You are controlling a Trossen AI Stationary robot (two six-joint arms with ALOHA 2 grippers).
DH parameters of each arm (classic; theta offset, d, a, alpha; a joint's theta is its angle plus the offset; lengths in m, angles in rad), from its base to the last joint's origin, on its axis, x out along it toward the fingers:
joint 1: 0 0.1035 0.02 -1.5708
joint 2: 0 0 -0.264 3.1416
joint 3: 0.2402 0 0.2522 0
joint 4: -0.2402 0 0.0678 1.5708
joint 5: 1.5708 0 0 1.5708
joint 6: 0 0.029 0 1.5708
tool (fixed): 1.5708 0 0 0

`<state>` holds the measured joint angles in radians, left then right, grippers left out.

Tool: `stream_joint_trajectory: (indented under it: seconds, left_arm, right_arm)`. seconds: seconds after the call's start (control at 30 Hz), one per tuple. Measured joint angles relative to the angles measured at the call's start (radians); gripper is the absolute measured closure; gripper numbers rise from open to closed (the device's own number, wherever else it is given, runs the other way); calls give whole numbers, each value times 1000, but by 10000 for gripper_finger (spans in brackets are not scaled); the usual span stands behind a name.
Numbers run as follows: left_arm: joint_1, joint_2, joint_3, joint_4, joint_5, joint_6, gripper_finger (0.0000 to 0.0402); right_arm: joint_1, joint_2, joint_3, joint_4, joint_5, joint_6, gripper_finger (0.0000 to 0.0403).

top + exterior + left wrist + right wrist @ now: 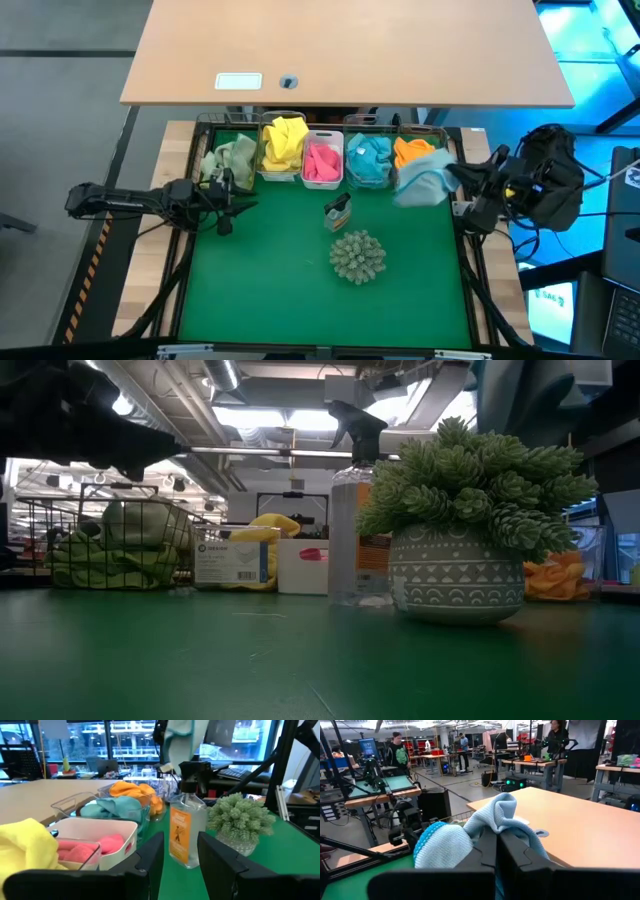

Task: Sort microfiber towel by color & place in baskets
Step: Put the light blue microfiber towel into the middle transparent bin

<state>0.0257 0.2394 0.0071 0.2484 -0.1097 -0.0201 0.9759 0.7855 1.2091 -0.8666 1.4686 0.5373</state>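
A green mat [300, 300] covers the work surface, framed by a pale wooden border, with a tan desk [350, 50] filling the upper half of the overhead frame and grey floor to the upper left. Along the mat's upper edge runs a row of baskets: a green towel [232, 155] at far left, then a yellow towel [284, 140], a pink towel in the white basket [322, 160], a teal towel [368, 158] and an orange towel [410, 150] at the right end. Just below the row, near centre, stands a spray bottle [338, 212], and below that a potted spiky plant [357, 256]; the lower third of the mat is bare, as are its left and right margins. The right gripper [462, 178], at the right edge of the mat, is clenched on a light blue towel [425, 180] that hangs just beside the orange basket. The left gripper [222, 205] sits at the mat's left edge below the green towel, its fingers [150, 857] parted and grasping nothing. Beyond the desk the right wrist view shows a workshop with benches and standing people [397, 750].
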Motion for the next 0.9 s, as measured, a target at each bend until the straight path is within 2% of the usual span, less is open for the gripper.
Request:
stream_joint_trajectory:
  seconds: [0.17, 0.3, 0.37, 0.5, 0.6, 0.9]
  left_arm:
    - [0, 0, 0, 3, 0, 7, 289]
    - [0, 0, 0, 3, 0, 7, 289]
    - [0, 0, 0, 3, 0, 6, 289]
    - [0, 0, 0, 2, 0, 1, 289]
    - [0, 0, 0, 2, 0, -5, 289]
    - [0, 0, 0, 1, 0, -5, 289]
  right_arm:
    - [-140, 63, 0, 28, -114, -6, 402]
    - [-325, 125, -1, 125, -263, -127, 402]
    - [-427, 142, -1, 196, -366, -227, 402]
    - [-623, 148, -1, 345, -639, -395, 402]
    - [-758, 148, -1, 412, -748, -482, 402]
    - [-1125, 146, 0, 413, -1029, -558, 402]
